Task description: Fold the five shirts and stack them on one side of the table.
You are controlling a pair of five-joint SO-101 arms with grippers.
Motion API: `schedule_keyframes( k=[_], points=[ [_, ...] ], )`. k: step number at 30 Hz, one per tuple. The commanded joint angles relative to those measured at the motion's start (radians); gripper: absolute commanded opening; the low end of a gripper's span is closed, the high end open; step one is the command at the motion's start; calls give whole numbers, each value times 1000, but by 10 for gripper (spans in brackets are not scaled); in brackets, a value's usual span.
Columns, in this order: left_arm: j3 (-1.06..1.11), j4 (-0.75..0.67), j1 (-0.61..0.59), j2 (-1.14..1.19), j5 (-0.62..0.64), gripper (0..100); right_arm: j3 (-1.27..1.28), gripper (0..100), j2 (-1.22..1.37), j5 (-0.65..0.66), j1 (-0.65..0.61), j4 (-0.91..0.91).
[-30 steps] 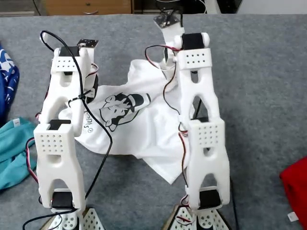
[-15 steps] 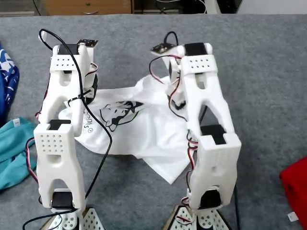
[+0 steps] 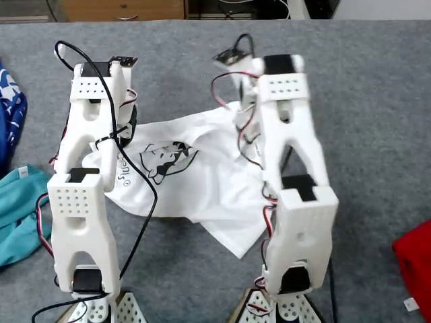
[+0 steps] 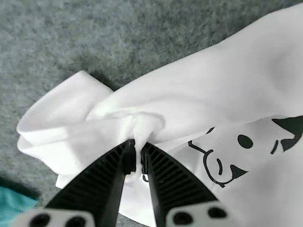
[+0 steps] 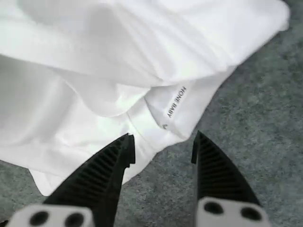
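A white shirt (image 3: 202,182) with a black cartoon print lies rumpled on the grey table between the two arms, its far edge folded over the top of the print. My left gripper (image 4: 137,153) is shut on a pinch of the white shirt (image 4: 213,94) near its left edge, low over the table. My right gripper (image 5: 162,142) stands open just above the shirt's collar edge, where a small label (image 5: 175,106) shows on the white shirt (image 5: 94,56). Nothing is between its fingers.
A teal shirt (image 3: 20,208) and a blue patterned shirt (image 3: 10,108) lie at the table's left edge, and a red shirt (image 3: 414,259) at the right edge. A corner of the teal shirt (image 4: 14,203) lies close to my left gripper. Grey table (image 3: 377,121) lies bare to the right.
The right arm has drawn back toward its base, and the shirt's far edge has come nearer with it, folding over the top of the print. The left arm has kept still.
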Motion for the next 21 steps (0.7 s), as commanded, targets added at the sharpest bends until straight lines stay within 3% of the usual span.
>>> schedule_keyframes(
  k=[1,18,21],
  points=[
    [-38,9,-3,-10,5,20,-45,217,58,-38,-48,-23],
    [-40,9,-3,-10,5,20,-282,216,298,-98,-73,-28],
    [-40,9,-3,-10,5,20,-326,179,346,-98,-64,-28]
  ],
)
